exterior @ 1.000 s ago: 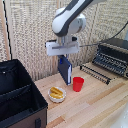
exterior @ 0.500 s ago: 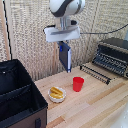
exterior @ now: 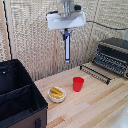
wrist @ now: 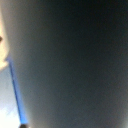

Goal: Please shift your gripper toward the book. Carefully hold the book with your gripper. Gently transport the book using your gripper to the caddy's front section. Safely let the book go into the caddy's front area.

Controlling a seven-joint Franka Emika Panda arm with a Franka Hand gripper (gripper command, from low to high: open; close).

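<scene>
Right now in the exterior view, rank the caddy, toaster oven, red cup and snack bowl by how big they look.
1. Caddy, though it is nearest the camera and partly cut off.
2. Toaster oven.
3. Red cup and snack bowl look too alike to rank.

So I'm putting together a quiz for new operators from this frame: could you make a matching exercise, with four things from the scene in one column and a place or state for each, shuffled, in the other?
Things:
1. book
2. red cup
3. caddy
4. toaster oven

Places or states:
A. stands on the wooden table beside a small bowl of yellow food
B. hangs on edge in the air, clamped in the gripper
C. sits at the exterior view's right, with a rack in front of it
D. sits open at the exterior view's left

Pairs: 1-B, 2-A, 3-D, 4-C
</scene>
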